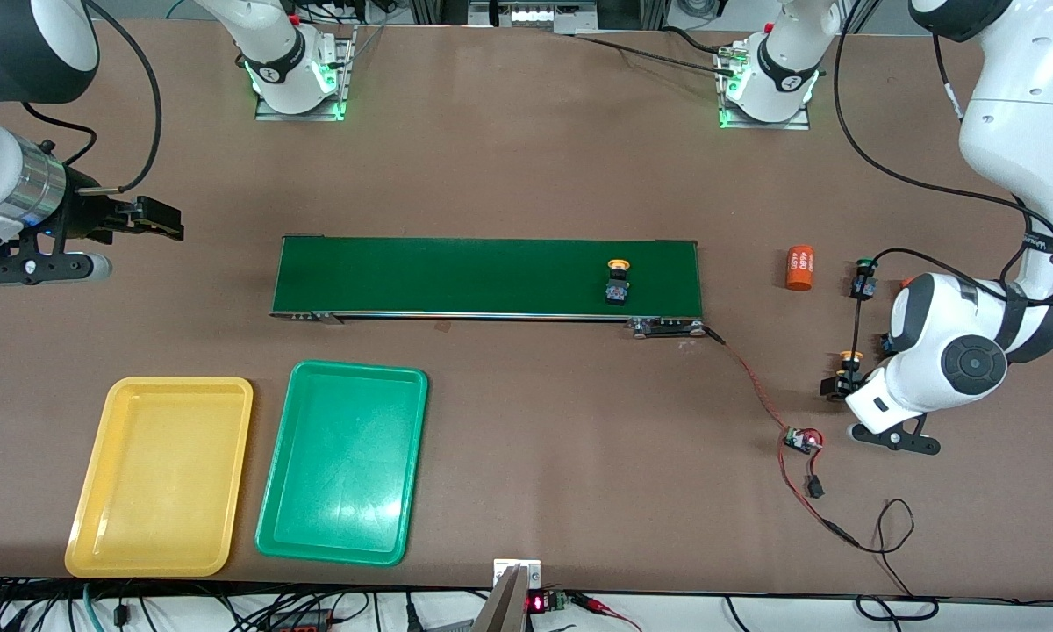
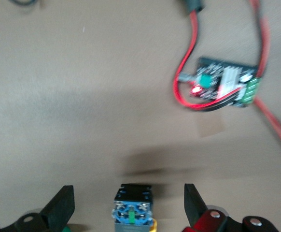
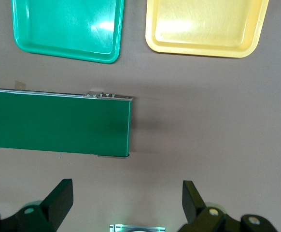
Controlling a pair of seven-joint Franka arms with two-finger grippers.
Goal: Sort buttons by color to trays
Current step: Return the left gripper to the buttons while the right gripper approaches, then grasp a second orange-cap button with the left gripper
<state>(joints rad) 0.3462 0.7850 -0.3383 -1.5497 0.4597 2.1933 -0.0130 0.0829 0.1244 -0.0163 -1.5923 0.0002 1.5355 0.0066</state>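
A yellow-capped button (image 1: 617,281) lies on the conveyor belt (image 1: 456,276) near the left arm's end. A green-capped button (image 1: 862,281) lies on the table beside an orange cylinder. Another yellow-capped button (image 1: 845,369) lies nearer the front camera. In the left wrist view this button (image 2: 132,207) sits between the fingers of my left gripper (image 2: 128,205), which is open and not touching it. My right gripper (image 1: 154,219) is open and empty, over bare table past the belt's other end; it also shows in the right wrist view (image 3: 126,203). The yellow tray (image 1: 160,474) and green tray (image 1: 342,461) are empty.
An orange cylinder (image 1: 801,267) with white print lies off the belt's end. A small circuit board (image 1: 803,439) with red wires lies near the left hand; it also shows in the left wrist view (image 2: 222,87). A dark object (image 1: 886,341) is partly hidden by the left hand.
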